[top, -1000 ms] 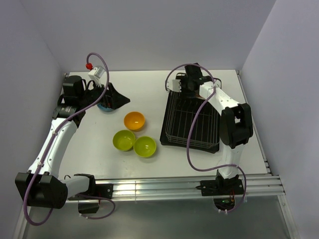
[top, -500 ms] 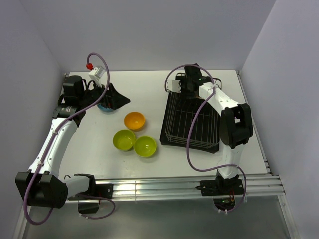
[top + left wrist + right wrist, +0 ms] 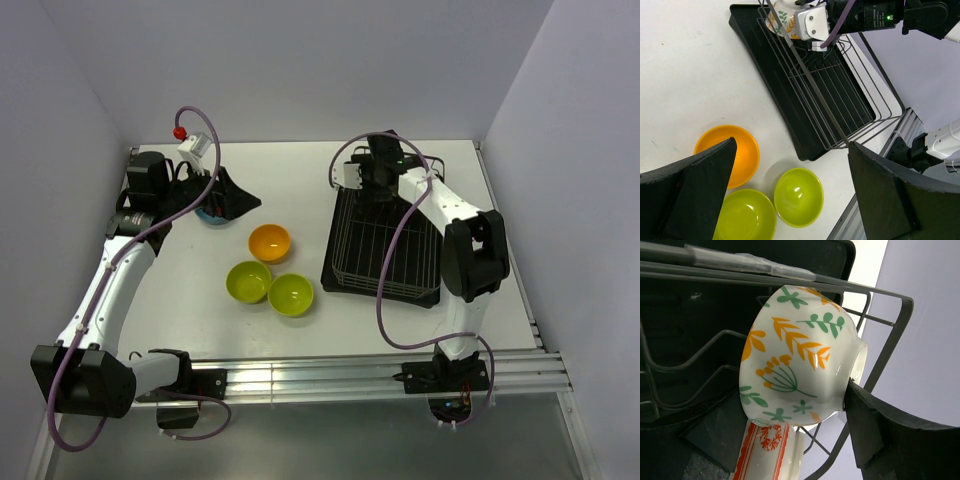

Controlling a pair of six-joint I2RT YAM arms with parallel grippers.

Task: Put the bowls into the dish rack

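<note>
Right hand (image 3: pixel 372 188), grip unreadable, touches cream bowl (image 3: pixel 795 355) at dish rack's (image 3: pixel 385 250) far end; release once tines cradle it.

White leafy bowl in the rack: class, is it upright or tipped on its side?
Tipped on its side. The bowl shows its patterned outside, foot ring pointing sideways, leaning among the rack wires.

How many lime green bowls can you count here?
2. Both sit on the table near the orange bowl: one green bowl, another green bowl closer to the dish rack. More might be hidden.
</note>
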